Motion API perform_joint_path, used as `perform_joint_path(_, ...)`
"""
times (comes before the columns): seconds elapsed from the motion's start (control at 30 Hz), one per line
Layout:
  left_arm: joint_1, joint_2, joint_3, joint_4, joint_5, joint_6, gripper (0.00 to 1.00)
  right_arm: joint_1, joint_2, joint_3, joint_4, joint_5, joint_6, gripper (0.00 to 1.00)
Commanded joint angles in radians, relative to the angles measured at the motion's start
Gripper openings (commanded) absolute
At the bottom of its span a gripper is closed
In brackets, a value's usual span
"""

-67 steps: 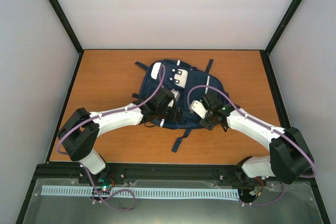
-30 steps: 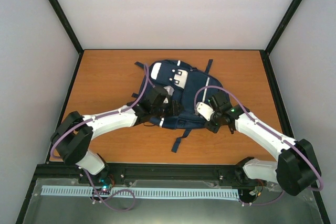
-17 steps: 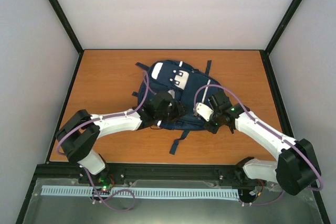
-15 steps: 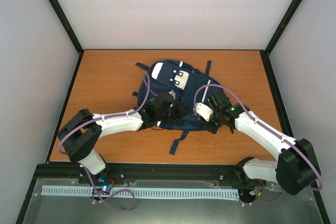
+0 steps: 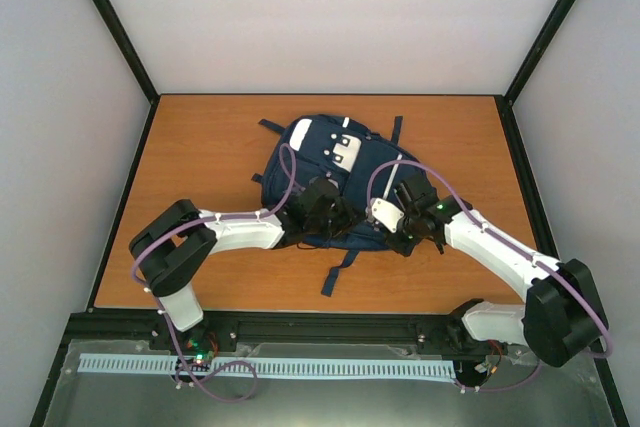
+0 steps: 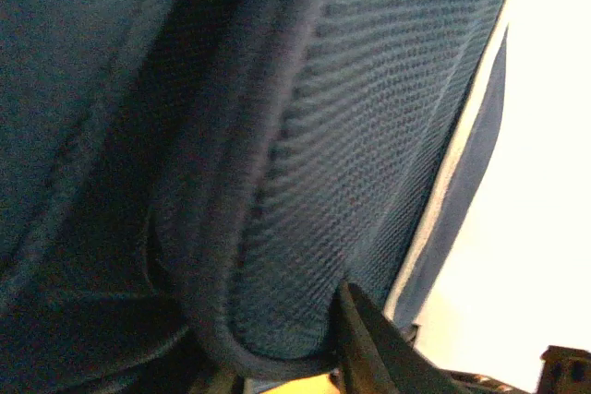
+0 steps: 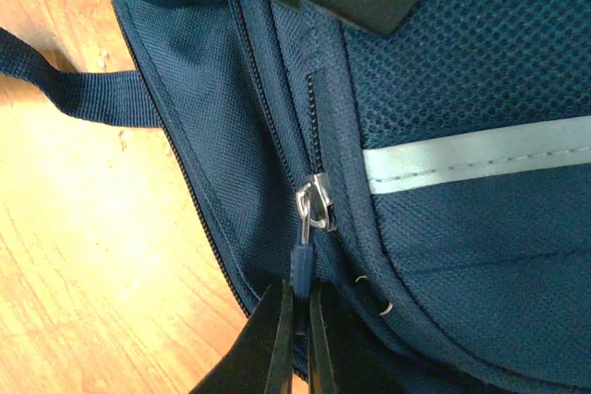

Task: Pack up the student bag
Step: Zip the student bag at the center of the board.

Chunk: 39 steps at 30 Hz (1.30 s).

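The student bag (image 5: 345, 162), navy with white patches and stripes, lies flat in the middle of the table. My left gripper (image 5: 333, 213) is at its near edge. In the left wrist view a padded mesh part of the bag (image 6: 369, 154) fills the frame and sits between the jaws, with one dark finger (image 6: 369, 352) showing. My right gripper (image 5: 398, 230) is at the bag's near right side. In the right wrist view the gripper (image 7: 297, 320) is shut on the blue zipper pull (image 7: 301, 269), just below the metal slider (image 7: 317, 202).
A loose dark strap (image 5: 338, 272) trails from the bag toward the near edge, and more straps (image 5: 397, 129) lie at its far side. The orange wooden table (image 5: 200, 157) has a black frame and grey walls around it.
My left arm has pushed its gripper to the right along the bag's near edge, and the bag has shifted and bunched a little. My right gripper has stayed at the zipper.
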Motion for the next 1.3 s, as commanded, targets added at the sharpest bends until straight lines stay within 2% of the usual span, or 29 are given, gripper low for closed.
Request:
perform_joint_path(0.0,-0.011,0.019,0.038,0.053,-0.024,-0.005,0.2,0.017,0.012,0.015,-0.042,-0.046,-0.019,0.03)
perform_joint_path(0.1,-0.01,-0.008,0.017,0.028,-0.058,0.002,0.07,0.012,0.016,0.02,-0.063,-0.032,-0.024,0.03)
perform_joint_path(0.2,-0.004,-0.05,-0.003,-0.013,-0.095,0.02,0.01,0.002,0.014,0.021,-0.087,-0.03,-0.035,0.03)
perform_joint_path(0.4,0.055,-0.106,-0.06,-0.031,-0.056,0.052,0.01,-0.04,0.007,0.025,-0.107,-0.007,-0.06,0.03)
perform_joint_path(0.77,0.122,-0.19,-0.082,-0.197,-0.017,0.205,0.01,-0.121,0.019,0.061,-0.125,0.001,-0.103,0.03)
perform_joint_path(1.27,0.131,-0.225,-0.084,-0.271,0.055,0.36,0.01,-0.257,0.092,0.142,-0.123,0.027,-0.198,0.03)
